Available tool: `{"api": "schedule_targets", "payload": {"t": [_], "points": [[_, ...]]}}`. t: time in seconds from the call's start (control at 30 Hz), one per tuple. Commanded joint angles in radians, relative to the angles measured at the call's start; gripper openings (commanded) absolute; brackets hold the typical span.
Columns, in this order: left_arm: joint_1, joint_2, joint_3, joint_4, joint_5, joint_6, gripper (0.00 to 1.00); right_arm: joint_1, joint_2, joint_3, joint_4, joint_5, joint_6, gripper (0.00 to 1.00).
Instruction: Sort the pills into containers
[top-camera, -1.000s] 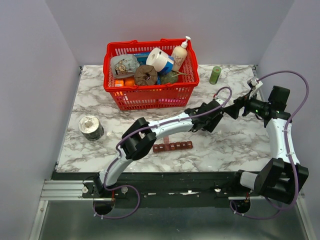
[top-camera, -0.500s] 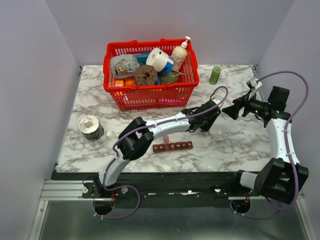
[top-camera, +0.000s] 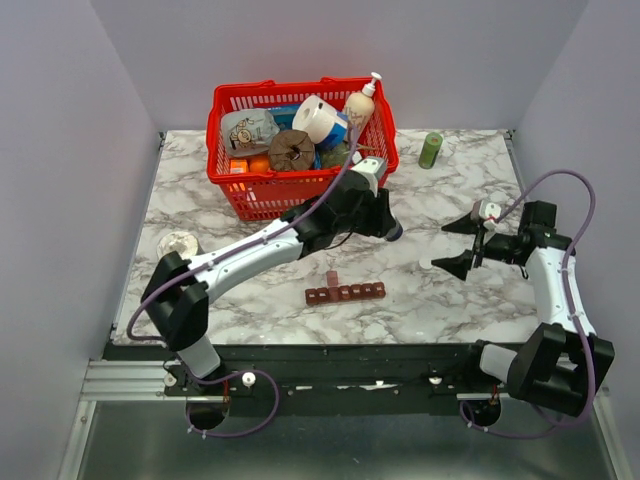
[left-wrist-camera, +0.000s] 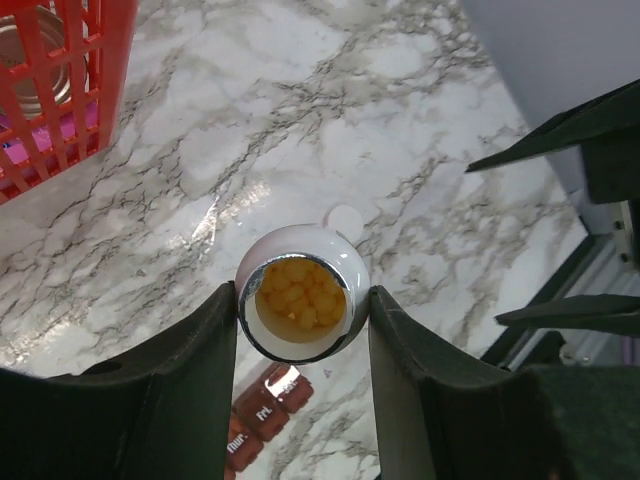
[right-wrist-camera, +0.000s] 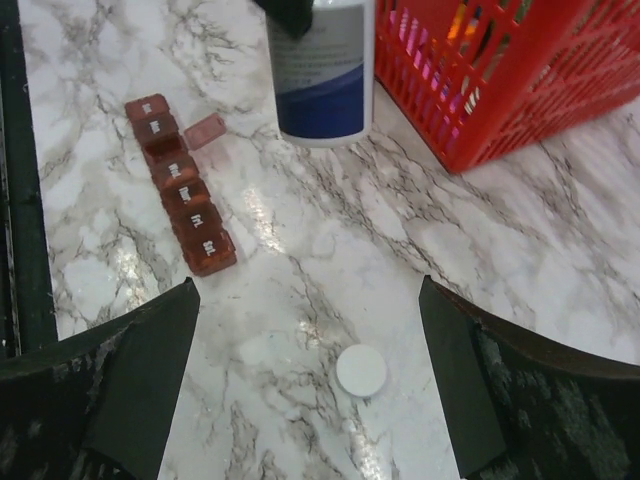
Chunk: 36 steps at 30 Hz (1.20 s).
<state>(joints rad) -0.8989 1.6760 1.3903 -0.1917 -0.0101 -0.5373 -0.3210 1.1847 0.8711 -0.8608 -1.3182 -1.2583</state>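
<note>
In my judgement the sorting is only prepared and not yet begun. The white plastic pill bottle with a blue label (right-wrist-camera: 322, 70) is already without its top. The round white cap (right-wrist-camera: 361, 371) lies flat on the grey-veined marble bench (top-camera: 200, 190), to the right of the bottle and apart from it. The small yellow pills (left-wrist-camera: 300, 300) are all inside the bottle as far as I can see, and I see none on the bench. The long dark red-brown plastic strip of small lidded compartments (top-camera: 345, 293) lies left to right in the near middle of the bench. One lid is turned up on its far side and the others look shut. So every pill is left to be placed.

The left pincer (left-wrist-camera: 303, 312) is closed on the bottle, one finger on each side. The mouth of the bottle points up, a little far and right of the strip. Its bottom is clear of the bench. The right pincer (right-wrist-camera: 308, 330) stands wide open near the cap and holds nothing.
</note>
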Motion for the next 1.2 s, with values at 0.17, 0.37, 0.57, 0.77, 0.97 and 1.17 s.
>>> {"api": "schedule_targets", "payload": {"t": [0.17,0.37,0.57,0.77,0.97,1.17], "points": [[0.008,-0.165,-0.157,0.139,0.085,-0.227,0.00,0.190,-0.131,-0.063,0.488,0.034,0.420,1.00],[0.008,-0.187,-0.181,0.187,0.062,-0.300,0.00,0.382,-0.131,-0.049,0.633,0.138,0.561,1.00],[0.009,-0.214,-0.191,0.212,0.027,-0.340,0.00,0.493,-0.082,-0.067,0.785,0.229,0.629,1.00],[0.009,-0.251,-0.227,0.247,0.019,-0.394,0.00,0.527,-0.066,-0.090,0.879,0.287,0.680,0.99],[0.009,-0.262,-0.238,0.248,-0.007,-0.423,0.00,0.542,-0.065,-0.092,0.956,0.293,0.744,0.83],[0.011,-0.268,-0.251,0.253,-0.022,-0.444,0.00,0.568,-0.053,-0.076,0.957,0.287,0.744,0.72]]}}
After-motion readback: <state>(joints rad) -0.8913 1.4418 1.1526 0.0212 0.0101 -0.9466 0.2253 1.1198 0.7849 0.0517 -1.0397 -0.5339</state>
